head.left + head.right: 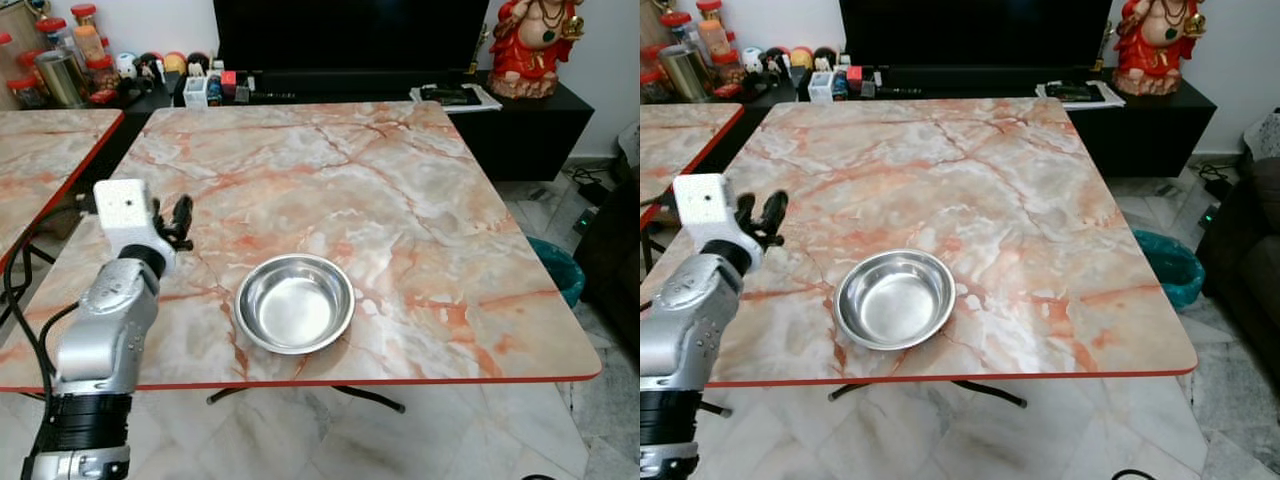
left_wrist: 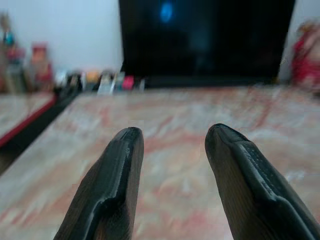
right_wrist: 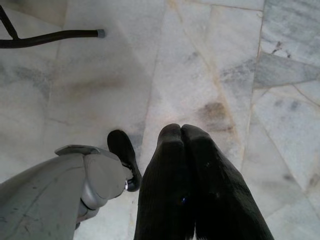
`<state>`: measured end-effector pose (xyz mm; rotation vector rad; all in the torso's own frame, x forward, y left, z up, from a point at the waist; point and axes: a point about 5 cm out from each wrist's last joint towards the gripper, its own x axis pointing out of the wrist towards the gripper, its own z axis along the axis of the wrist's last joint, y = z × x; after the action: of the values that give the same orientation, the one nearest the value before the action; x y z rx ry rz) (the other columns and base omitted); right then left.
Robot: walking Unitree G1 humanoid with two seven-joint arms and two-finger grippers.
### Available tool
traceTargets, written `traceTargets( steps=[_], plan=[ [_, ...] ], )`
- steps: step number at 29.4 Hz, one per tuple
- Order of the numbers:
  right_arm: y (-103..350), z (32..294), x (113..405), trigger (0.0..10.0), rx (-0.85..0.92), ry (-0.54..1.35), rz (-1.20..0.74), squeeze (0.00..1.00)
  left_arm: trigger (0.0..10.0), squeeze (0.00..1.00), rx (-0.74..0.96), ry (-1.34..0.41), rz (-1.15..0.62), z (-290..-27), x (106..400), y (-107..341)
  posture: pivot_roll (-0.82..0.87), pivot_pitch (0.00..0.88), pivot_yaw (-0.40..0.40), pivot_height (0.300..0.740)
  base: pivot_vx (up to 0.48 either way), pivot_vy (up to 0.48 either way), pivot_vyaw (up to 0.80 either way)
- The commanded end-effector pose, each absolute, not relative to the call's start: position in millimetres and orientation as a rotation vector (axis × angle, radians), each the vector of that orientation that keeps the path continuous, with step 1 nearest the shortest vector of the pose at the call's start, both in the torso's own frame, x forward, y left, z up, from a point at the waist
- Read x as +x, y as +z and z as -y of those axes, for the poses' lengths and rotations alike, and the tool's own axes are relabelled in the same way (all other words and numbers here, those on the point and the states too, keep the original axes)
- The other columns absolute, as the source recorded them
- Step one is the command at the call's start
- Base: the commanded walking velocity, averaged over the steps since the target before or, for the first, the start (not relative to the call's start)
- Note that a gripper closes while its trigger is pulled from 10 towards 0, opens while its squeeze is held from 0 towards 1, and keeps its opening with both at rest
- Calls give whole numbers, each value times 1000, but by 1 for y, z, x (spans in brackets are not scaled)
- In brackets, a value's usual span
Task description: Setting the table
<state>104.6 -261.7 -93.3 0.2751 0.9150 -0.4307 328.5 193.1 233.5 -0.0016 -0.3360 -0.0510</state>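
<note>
A shiny steel bowl (image 1: 294,302) sits empty on the marble-patterned table (image 1: 400,200), near its front edge. My left gripper (image 1: 180,222) hovers over the table's left side, to the left of the bowl and apart from it. Its two black fingers (image 2: 117,170) stand open with nothing between them, pointing across the tabletop. My right gripper (image 3: 181,131) hangs low over the tiled floor (image 3: 210,65), its fingers pressed shut and holding nothing.
A second marble table (image 1: 40,150) stands at the left. Behind the table is a black TV cabinet (image 1: 520,125) with jars (image 1: 60,70), small items and a red statue (image 1: 535,45). A teal bin (image 1: 558,268) sits on the floor at the right. A table leg (image 3: 50,37) lies near my right gripper.
</note>
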Motion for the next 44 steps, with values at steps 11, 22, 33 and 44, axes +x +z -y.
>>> traceTargets(
  steps=[11,22,33,44],
  plan=[
    [-90,252,129,10000,271,-428,-882,0,10000,0,76,-97,414,-185,329,213,-34,20,-10,740,0,0,0],
    [-88,256,128,10000,278,-432,-859,0,10000,0,78,-49,419,-196,332,205,-31,50,-23,740,0,0,0],
    [-88,262,121,10000,278,-441,-861,0,10000,0,29,-7,409,-201,334,204,-29,76,-31,740,0,104,0],
    [-90,268,106,10000,273,-453,-877,0,10000,0,41,0,414,-207,334,209,-20,84,-29,740,0,293,291]
  ],
)
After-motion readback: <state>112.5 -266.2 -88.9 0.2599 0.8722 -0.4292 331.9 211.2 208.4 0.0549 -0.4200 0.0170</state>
